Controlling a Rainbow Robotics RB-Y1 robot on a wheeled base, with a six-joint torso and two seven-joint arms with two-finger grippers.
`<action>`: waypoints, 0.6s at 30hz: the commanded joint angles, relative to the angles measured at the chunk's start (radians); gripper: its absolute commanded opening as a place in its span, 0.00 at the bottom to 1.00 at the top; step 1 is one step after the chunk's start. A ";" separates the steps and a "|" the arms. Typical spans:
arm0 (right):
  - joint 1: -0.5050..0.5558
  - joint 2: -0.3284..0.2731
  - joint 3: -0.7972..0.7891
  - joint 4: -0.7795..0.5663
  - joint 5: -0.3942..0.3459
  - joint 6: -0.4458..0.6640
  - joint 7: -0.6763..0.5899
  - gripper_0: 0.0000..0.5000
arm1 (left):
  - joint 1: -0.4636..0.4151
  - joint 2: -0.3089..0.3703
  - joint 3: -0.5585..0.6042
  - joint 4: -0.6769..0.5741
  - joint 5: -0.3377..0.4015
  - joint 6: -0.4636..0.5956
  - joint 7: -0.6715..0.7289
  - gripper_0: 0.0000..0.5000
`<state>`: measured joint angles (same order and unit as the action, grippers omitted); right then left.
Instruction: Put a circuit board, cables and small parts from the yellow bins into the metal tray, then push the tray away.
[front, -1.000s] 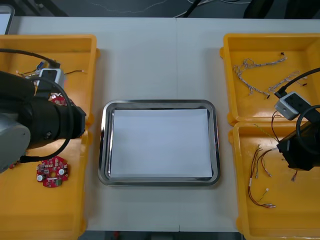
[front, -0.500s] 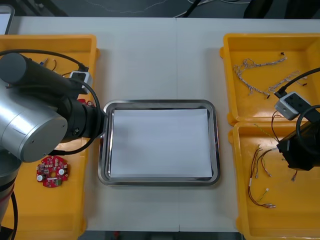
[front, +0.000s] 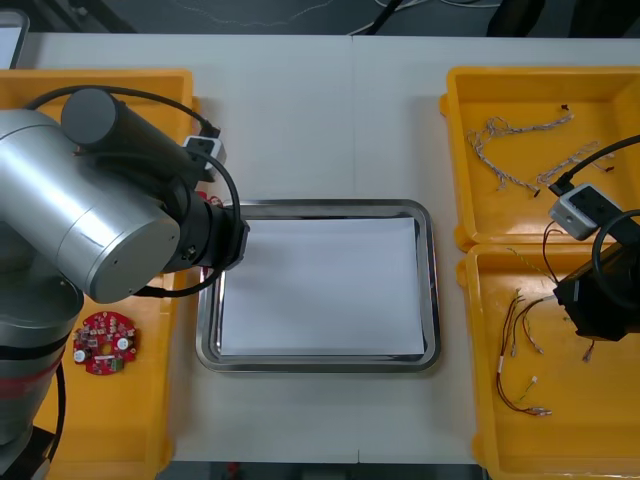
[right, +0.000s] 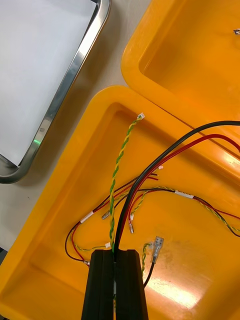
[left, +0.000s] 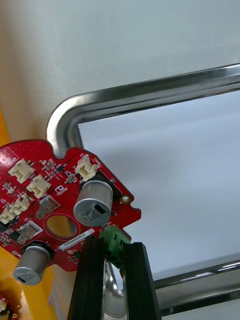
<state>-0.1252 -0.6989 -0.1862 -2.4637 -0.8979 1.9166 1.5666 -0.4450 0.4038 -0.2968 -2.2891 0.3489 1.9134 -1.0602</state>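
Bright, perhaps overhead light glints off metal tray (front: 320, 208).

The light counter (front: 300, 120) is stretching from left to right, with a thin seam (front: 352, 120) running down its middle from the far edge. Beyond that edge a dark floor (front: 150, 12) is showing, with cords (front: 400, 12) lying on it. A pale, dark-rimmed object (front: 10, 40) is poking in at the far left corner.

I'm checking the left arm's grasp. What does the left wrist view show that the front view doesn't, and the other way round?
Left wrist view adds: the left gripper shut on a red circuit board's green connector, at the metal tray's corner. Front view adds: another board in the left yellow bin, the right arm beside cables. Both: that tray, white inside.
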 joint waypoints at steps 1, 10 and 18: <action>-0.019 -0.033 0.005 -0.031 -0.009 0.003 -0.033 0.00 | -0.063 -0.036 -0.059 0.023 0.010 0.006 -0.069 0.00; -0.019 -0.033 0.005 -0.031 -0.009 0.003 -0.033 0.00 | -0.089 -0.057 -0.084 0.100 0.085 0.006 -0.066 0.00; -0.019 -0.033 0.005 -0.031 -0.009 0.003 -0.033 0.00 | -0.112 -0.056 -0.127 0.123 0.105 0.006 -0.064 0.00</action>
<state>-0.1255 -0.6989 -0.1862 -2.4637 -0.8979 1.9166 1.5666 -0.5095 0.3701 -0.3890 -2.1616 0.4352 1.9135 -1.0602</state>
